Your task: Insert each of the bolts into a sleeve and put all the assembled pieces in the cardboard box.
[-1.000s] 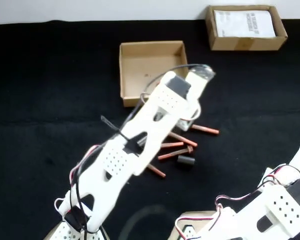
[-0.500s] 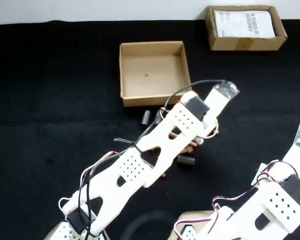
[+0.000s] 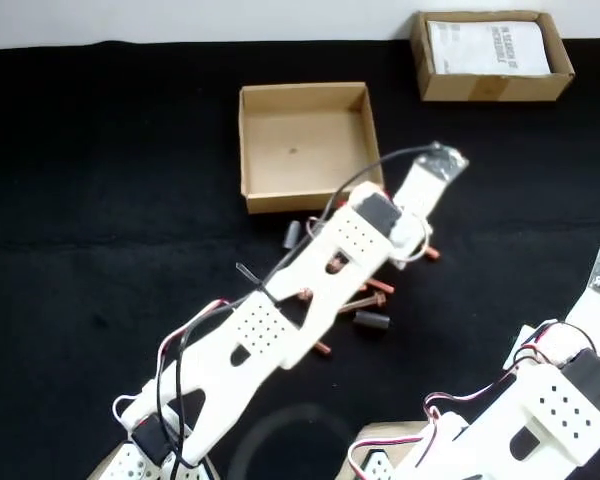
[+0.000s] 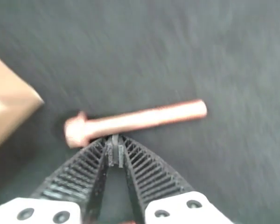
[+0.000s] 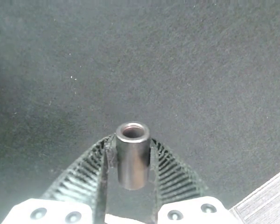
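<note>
On the black tabletop (image 3: pixel 100 200), my left pincer (image 4: pixel 113 148), pressed together, sits right by a bolt (image 4: pixel 140 119); a nudge could roll it away. My right pincer (image 5: pixel 132 145) pinches a sleeve (image 5: pixel 132 168).

Both arms are white plastic. The left arm (image 3: pixel 310 290), running from lower left toward the frame's middle, has patches of small round holes, oval cut-outs, a black motor block (image 3: pixel 380 210) near its tip, and black, red and white cables (image 3: pixel 195 315) along it. The right arm (image 3: pixel 545 410), lower right, looks alike. Close up, each arm's jaws are black and ribbed, on white bases with screws (image 4: pixel 60 216).
</note>
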You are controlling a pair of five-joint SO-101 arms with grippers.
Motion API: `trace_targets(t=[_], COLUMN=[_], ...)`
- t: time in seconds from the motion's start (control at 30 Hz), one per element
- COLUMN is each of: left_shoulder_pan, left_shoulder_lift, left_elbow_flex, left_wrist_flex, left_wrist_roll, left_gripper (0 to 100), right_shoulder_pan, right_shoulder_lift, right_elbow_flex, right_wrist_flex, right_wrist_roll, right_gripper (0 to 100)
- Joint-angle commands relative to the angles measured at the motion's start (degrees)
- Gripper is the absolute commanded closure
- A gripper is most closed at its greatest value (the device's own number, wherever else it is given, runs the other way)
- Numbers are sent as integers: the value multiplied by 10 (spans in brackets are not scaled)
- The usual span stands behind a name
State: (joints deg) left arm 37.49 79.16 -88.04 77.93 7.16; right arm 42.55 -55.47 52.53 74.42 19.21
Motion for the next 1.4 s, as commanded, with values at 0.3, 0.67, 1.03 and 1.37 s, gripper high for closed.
trace_targets(t=[0.3,0.67,1.03,1.37], left_shoulder_pan=[29,38,-3,-11], left_shoulder_lift=[-44,-60,-64,-62], left_elbow_flex=[-23,-18,14,75], left_wrist_flex=[-62,-121,-76,-123], left_wrist_roll=[2,26,236,283], left_gripper=[989,743,777,681], right_shoulder_pan=[-8,-8,-75,-109], right_shoulder_lift=[-8,-8,-12,-13], right_elbow_flex=[-2,-2,-2,-3], right_wrist_flex=[-13,-8,35,53], right_wrist_roll=[-2,0,-6,-27], right_gripper=[991,991,991,991])
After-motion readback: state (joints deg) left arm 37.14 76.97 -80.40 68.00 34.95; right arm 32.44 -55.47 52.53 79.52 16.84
